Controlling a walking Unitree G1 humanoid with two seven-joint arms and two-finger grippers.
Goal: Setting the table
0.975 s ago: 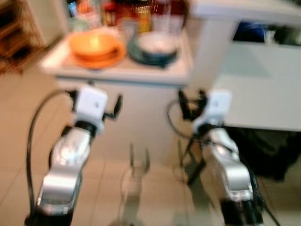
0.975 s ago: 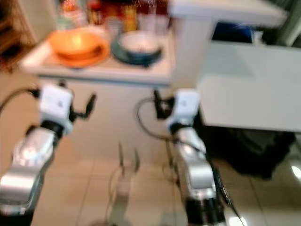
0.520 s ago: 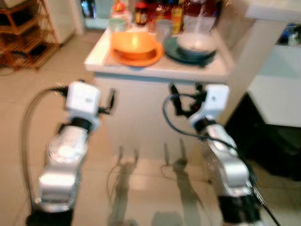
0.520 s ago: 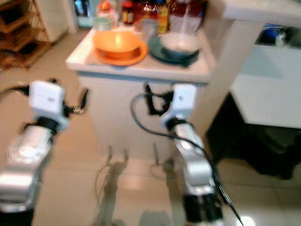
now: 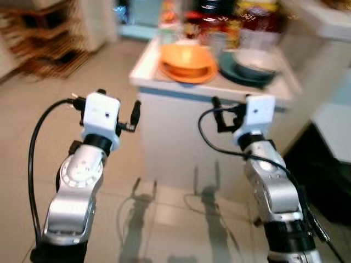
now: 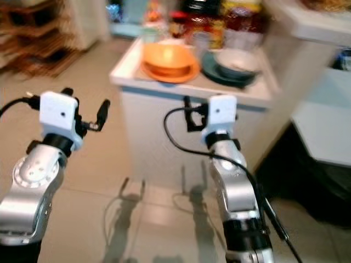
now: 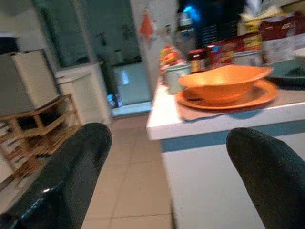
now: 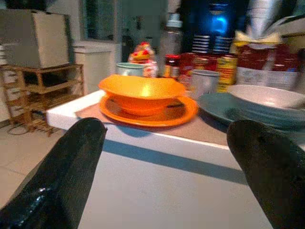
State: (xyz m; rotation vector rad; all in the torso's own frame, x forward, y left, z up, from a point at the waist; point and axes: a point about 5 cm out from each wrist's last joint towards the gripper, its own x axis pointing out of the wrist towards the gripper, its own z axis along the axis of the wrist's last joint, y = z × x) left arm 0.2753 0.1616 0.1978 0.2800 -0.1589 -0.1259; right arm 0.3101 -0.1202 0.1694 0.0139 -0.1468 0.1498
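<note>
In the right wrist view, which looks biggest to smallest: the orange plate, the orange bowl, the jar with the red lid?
1. orange plate, widest.
2. orange bowl, sitting on it, slightly narrower.
3. jar with the red lid, smallest, though it stands farther back, so its true size is unsure.

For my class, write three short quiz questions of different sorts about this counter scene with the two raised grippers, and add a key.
1. True or false: the orange bowl sits on an orange plate.
2. Multiple choice: the white bowl rests on (A) a wooden rack, (B) a dark teal plate, (C) the floor.
3. Fill in: the left gripper and right gripper both have their black fingers ____ and hold nothing, short of the white counter.

Key: 1 true; 2 B; 3 open.
</note>
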